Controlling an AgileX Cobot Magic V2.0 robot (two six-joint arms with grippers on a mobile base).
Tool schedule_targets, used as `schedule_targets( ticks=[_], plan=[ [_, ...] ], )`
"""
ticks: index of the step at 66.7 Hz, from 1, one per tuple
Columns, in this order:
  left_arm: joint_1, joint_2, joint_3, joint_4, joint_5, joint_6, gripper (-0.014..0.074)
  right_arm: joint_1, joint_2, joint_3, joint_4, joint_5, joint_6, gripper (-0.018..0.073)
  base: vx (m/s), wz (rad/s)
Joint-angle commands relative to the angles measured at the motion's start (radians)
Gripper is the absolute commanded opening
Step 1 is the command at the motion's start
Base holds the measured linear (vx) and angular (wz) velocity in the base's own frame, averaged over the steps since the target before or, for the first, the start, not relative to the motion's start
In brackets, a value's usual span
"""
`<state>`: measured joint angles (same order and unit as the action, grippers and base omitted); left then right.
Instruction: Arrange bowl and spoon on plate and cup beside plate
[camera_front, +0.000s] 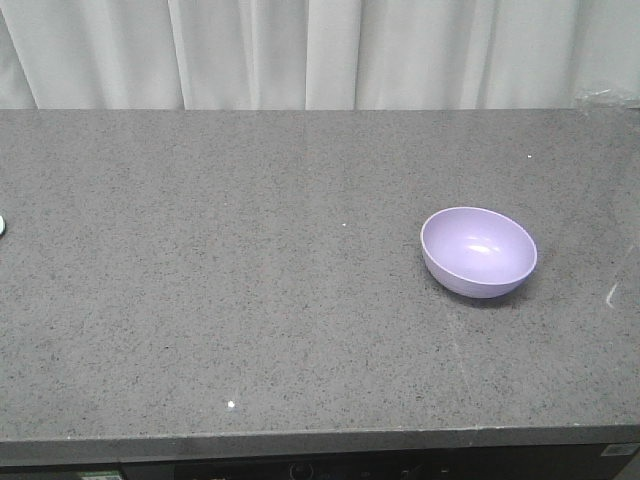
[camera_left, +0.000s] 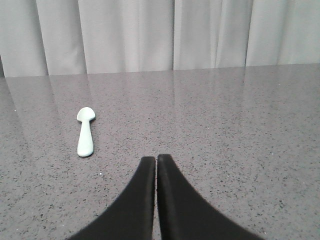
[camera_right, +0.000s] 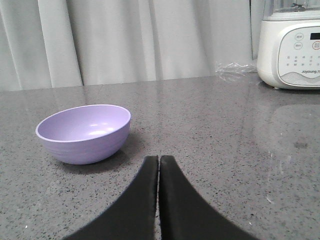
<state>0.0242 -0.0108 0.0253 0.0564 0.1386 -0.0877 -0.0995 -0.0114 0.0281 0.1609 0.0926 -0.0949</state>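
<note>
**Bowl (camera_right: 84, 132) and spoon (camera_left: 85, 131), unheld**

Bowl sat upright ahead-left of the right gripper (camera_right: 159, 159), jaws closed on nothing. Spoon lay flat ahead-left of the left gripper (camera_left: 156, 159), likewise closed empty. Both judged light, stiff, slick (plastic, seemingly); grip bowl's rim, spoon's handle.

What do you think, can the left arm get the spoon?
Probably yes. The spoon lies alone, ahead and left of the left end effector, with only bare counter between. It is shut, so it must open first.
</note>
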Motion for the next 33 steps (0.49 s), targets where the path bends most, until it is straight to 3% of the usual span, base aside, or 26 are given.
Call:
schedule_targets(
  ticks=[1,33],
  plan=[
    [-0.001,-0.004,-0.008,-0.001,-0.074,-0.011,-0.0006,-0.007,-0.011,0.005,0.0,-0.07,-0.008,-0.0006,0.03,0.01],
    [-0.001,-0.004,-0.008,-0.001,-0.074,-0.011,-0.0006,-0.007,-0.011,0.005,0.0,-0.07,-0.008,-0.0006,0.03,0.0]
  ],
)
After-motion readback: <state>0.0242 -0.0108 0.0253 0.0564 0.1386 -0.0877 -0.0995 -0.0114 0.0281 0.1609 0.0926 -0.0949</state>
